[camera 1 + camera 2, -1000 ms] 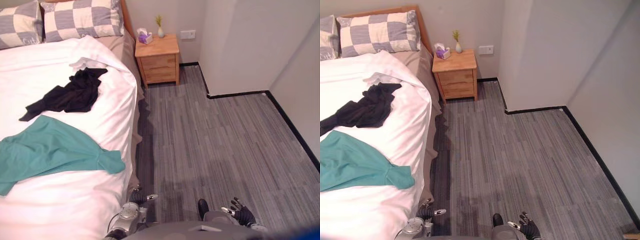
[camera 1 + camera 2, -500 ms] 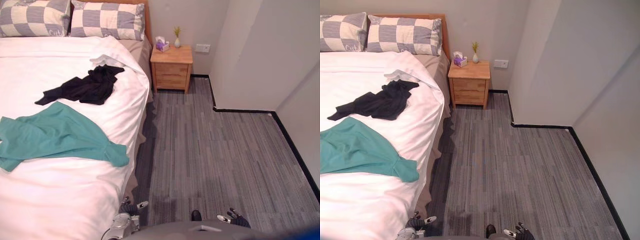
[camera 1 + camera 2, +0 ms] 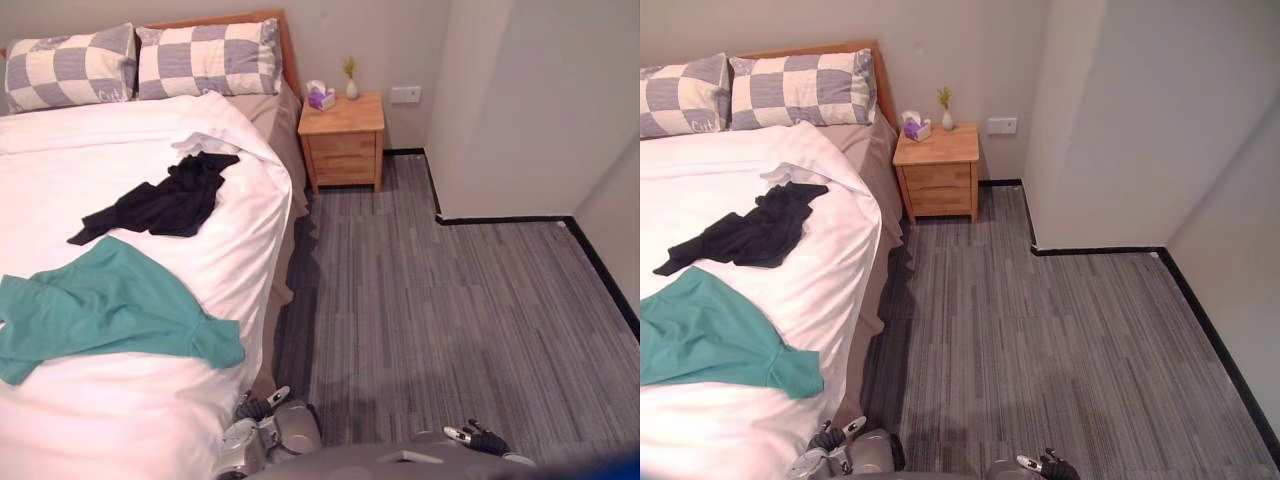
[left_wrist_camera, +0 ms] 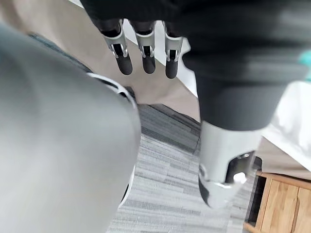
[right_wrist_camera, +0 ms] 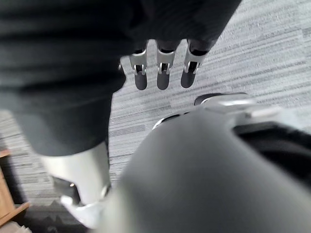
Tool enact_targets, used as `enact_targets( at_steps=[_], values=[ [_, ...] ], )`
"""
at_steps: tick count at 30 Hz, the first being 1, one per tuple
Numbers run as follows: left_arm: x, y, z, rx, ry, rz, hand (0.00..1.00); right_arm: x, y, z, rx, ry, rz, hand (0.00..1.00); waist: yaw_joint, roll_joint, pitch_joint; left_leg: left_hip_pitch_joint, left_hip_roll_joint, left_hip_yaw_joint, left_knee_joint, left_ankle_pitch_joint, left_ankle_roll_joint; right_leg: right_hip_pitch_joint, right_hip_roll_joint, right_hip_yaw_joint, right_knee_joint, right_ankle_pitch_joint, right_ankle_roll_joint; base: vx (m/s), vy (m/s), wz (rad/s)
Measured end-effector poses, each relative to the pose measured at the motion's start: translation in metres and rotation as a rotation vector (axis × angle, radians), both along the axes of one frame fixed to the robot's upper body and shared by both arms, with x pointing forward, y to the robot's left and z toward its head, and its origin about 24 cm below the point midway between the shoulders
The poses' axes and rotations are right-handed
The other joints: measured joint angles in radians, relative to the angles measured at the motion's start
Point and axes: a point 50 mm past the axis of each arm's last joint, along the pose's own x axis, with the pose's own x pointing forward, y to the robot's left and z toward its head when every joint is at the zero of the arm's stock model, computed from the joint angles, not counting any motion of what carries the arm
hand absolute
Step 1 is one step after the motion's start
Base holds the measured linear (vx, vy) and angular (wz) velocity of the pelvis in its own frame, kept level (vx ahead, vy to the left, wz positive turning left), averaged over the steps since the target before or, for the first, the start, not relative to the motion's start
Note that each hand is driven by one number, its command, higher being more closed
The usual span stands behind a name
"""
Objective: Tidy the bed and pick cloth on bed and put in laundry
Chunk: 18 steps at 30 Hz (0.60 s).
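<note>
The bed [image 3: 120, 420] takes up the left side, covered by a white duvet, with two checked pillows side by side against the headboard: one at the far left [image 3: 68, 78] and one to its right [image 3: 208, 58]. Two cloths lie on the duvet, apart from each other. The teal cloth [image 3: 110, 305] is spread flat on the nearer part of the bed, one end reaching close to the mattress edge. The black cloth [image 3: 160, 200] lies crumpled farther up, between the teal cloth and the pillows.

To the right of the bed head stands one wooden nightstand [image 3: 343, 140] with two drawers. On its top are one tissue box [image 3: 321, 97] and one small vase [image 3: 351, 88] holding a sprig. One wall socket [image 3: 405, 95] sits on the wall just beside it. Grey striped carpet covers the floor [image 3: 450, 300] to the right.

The left hand [image 3: 255, 406] hangs low by the near corner of the bed, beside the mattress edge and clear of both cloths. In its wrist view the fingers [image 4: 146, 53] are straight and loose, the thumb apart, and nothing is in its grasp.

The right hand [image 3: 480, 438] hangs low over the carpet, well away from the bed. Its fingers [image 5: 163, 77] are likewise straight and relaxed, and it holds nothing.
</note>
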Motion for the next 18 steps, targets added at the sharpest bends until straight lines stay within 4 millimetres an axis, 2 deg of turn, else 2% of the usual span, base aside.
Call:
enact_targets(
  at_steps=[1,2,3,4,6,7,8,9,11,12,13,14,15,16,18],
  values=[
    [-0.004,0.000,-0.001,-0.002,0.004,0.002,0.00,0.002,-0.001,0.000,0.006,-0.001,-0.006,0.00,0.005,0.006,0.001,0.036,-0.019,-0.005,-0.155,0.053,0.004,0.013,0.001,0.024,-0.013,-0.009,0.016,0.00,0.114,-0.55],
    [-0.004,0.000,-0.001,-0.005,0.003,0.001,0.00,0.003,-0.001,0.000,0.005,-0.004,-0.002,0.00,0.008,0.007,0.000,0.049,-0.021,-0.009,-0.185,0.074,0.011,0.025,0.002,0.035,-0.014,-0.021,0.027,0.17,0.219,-0.60],
    [-0.004,0.002,-0.001,-0.005,0.003,-0.003,0.00,0.005,0.004,0.000,0.018,-0.006,0.000,0.00,0.018,-0.004,-0.003,0.066,-0.032,-0.001,-0.172,0.130,0.057,0.053,-0.012,0.055,-0.015,-0.045,0.046,0.33,0.276,-0.40],
    [-0.004,0.003,-0.001,-0.002,0.002,-0.008,0.00,0.004,0.010,-0.002,0.036,-0.003,-0.001,0.00,0.017,-0.021,-0.011,0.069,-0.058,0.023,-0.135,0.086,0.093,0.074,-0.048,0.063,-0.023,-0.066,0.062,0.37,0.285,-0.31],
    [-0.003,0.010,0.001,0.023,0.004,-0.033,0.00,-0.002,0.020,-0.005,0.070,0.015,-0.020,0.00,0.017,-0.060,-0.039,0.045,-0.095,0.033,-0.080,0.009,0.105,0.078,-0.086,0.068,-0.020,-0.072,0.062,0.38,0.250,-0.15],
    [-0.003,0.008,0.000,0.021,0.012,-0.053,0.00,-0.004,0.021,-0.005,0.074,0.021,-0.032,0.00,0.015,-0.072,-0.052,0.044,-0.111,0.033,-0.073,-0.013,0.116,0.055,-0.101,0.071,0.031,-0.070,0.064,0.42,0.278,-0.03],
    [-0.003,0.007,-0.001,0.022,0.022,-0.068,0.00,-0.003,0.018,-0.005,0.057,0.009,-0.049,0.00,0.014,-0.069,-0.053,0.064,-0.127,0.033,-0.085,-0.028,0.125,0.014,-0.116,0.074,0.132,-0.065,0.067,0.39,0.303,0.14],
    [-0.004,0.009,-0.002,0.029,0.044,-0.096,0.00,0.000,0.012,-0.003,0.035,-0.013,-0.086,0.00,0.008,-0.066,-0.052,0.098,-0.149,0.027,-0.111,-0.035,0.133,-0.058,-0.139,0.073,0.318,-0.039,0.071,0.41,0.293,0.28],
    [-0.002,0.005,-0.002,0.042,0.058,-0.183,0.00,0.008,0.007,0.000,0.014,-0.058,-0.126,0.00,-0.006,-0.062,-0.044,0.198,-0.183,0.006,-0.160,-0.061,0.147,-0.197,-0.186,0.067,0.681,0.081,0.045,0.43,0.239,0.43],
    [-0.002,0.004,-0.003,0.040,0.061,-0.194,0.00,0.009,0.006,0.001,0.009,-0.064,-0.128,0.00,-0.009,-0.065,-0.043,0.233,-0.189,-0.007,-0.172,-0.069,0.152,-0.220,-0.191,0.061,0.756,0.078,0.045,0.45,0.164,0.40],
    [0.000,0.005,-0.003,0.049,0.063,-0.220,0.00,0.011,0.005,0.001,0.004,-0.068,-0.125,0.00,-0.010,-0.065,-0.043,0.309,-0.189,-0.020,-0.205,-0.078,0.156,-0.250,-0.178,0.044,0.849,0.055,0.044,0.31,0.061,0.29],
    [0.000,0.004,-0.003,0.054,0.075,-0.245,0.00,0.014,0.006,0.002,0.004,-0.075,-0.122,0.00,-0.013,-0.063,-0.042,0.380,-0.184,-0.027,-0.247,-0.083,0.152,-0.283,-0.159,0.013,0.871,0.004,0.046,0.20,-0.001,0.24],
    [0.000,0.003,-0.003,0.058,0.078,-0.256,0.00,0.016,0.007,0.002,0.005,-0.081,-0.122,0.00,-0.016,-0.061,-0.041,0.409,-0.178,-0.031,-0.265,-0.087,0.151,-0.305,-0.144,-0.002,0.858,-0.020,0.045,0.00,-0.104,0.24],
    [-0.001,0.003,-0.004,0.057,0.085,-0.262,0.00,0.020,0.006,0.003,0.007,-0.091,-0.123,0.00,-0.029,-0.050,-0.033,0.453,-0.157,-0.039,-0.286,-0.098,0.145,-0.347,-0.107,-0.048,0.787,-0.051,0.039,-0.08,-0.133,0.31],
    [0.000,0.001,-0.005,0.047,0.099,-0.257,0.00,0.023,0.007,0.004,0.018,-0.091,-0.122,0.00,-0.050,-0.021,-0.008,0.502,-0.109,-0.058,-0.300,-0.107,0.139,-0.398,-0.040,-0.106,0.578,-0.052,0.030,-0.09,-0.129,0.44]
  ],
)
